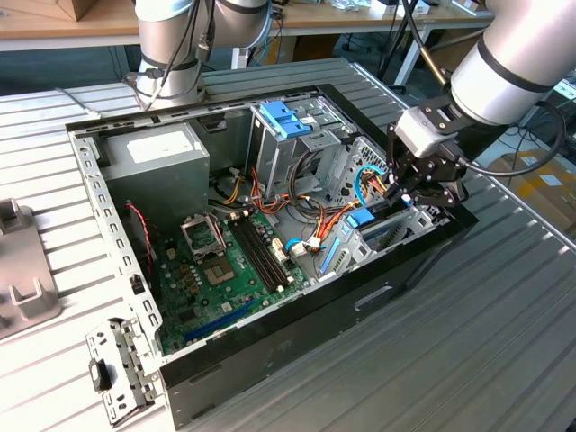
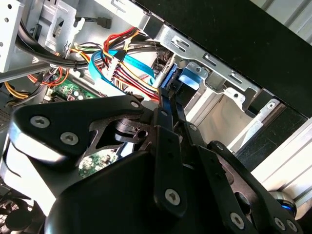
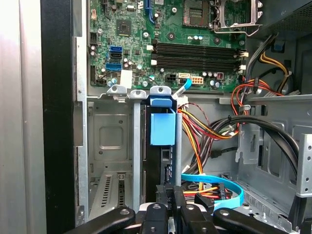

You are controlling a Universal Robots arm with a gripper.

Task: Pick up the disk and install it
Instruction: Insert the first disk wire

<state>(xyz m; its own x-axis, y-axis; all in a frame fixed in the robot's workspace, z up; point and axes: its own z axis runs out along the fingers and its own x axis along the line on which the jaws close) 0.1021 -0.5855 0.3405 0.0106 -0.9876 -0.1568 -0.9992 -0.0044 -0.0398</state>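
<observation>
Blue plastic marks the disk (image 1: pixel 364 219), standing on edge in the bay of the computer case (image 1: pixel 297 310) just under our gripper (image 1: pixel 403 191) in the exterior view; we judge seating is underway, needing a straight push. In the second wrist view our jaws are at its end, nearly closed but not pinching it. In the first wrist view the disk (image 3: pixel 162 127) runs ahead of the jaws between bay walls; the arm reaches steeply down.
</observation>
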